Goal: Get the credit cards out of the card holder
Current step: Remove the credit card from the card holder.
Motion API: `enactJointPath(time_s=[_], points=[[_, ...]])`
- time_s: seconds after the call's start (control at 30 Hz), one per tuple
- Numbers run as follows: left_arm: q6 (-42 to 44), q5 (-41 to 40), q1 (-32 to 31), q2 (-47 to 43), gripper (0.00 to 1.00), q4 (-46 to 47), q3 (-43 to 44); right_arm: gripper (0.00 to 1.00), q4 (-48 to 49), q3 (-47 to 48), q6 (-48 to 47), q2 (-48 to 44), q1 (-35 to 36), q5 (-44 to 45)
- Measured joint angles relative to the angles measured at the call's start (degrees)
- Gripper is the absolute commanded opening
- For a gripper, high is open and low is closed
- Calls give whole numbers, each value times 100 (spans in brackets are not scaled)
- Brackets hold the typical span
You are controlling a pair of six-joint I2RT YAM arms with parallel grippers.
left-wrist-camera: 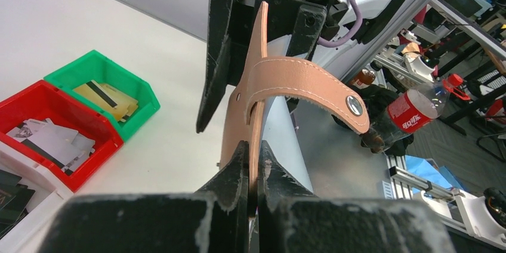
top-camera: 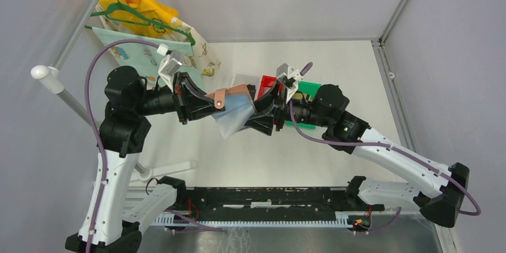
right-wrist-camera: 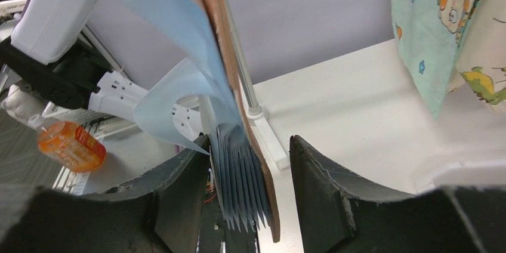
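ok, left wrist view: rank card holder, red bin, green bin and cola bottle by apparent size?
1. card holder: largest, but it sits right at the lens, so its size is inflated.
2. red bin and green bin: about alike, so not ranked against each other.
3. cola bottle: smallest, and also farthest off.

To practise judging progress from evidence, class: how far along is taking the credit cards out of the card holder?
Done: some cards lie in the green bin and red bin. In hand: the left tool is shut on the card holder's cover, held aloft, while the right tool stands open astride its fanned blue pockets. Left: whether cards remain inside cannot be seen.
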Motion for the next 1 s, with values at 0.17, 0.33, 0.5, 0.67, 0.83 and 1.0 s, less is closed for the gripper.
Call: enactJointPath(time_s=[0.17, 0.33, 0.5, 0.67, 0.83, 1.0], points=[[0, 39, 0, -2, 2, 4, 0, 59, 195, 151, 232, 184, 2, 216], [0, 129, 0, -20, 2, 4, 0, 56, 535, 376, 498, 433, 7, 94], [0, 199, 0, -37, 2, 7, 0, 51, 844, 420, 743, 520, 13, 17], [0, 306, 0, -48, 2, 11, 0, 39, 1178, 417, 992, 522, 13, 15], [0, 332, 0, -74, 4, 17, -2, 11, 1609, 411, 1331, 560, 13, -55], [46, 330, 9, -81, 58, 28, -2, 0, 1873, 321, 1598, 570, 13, -162]])
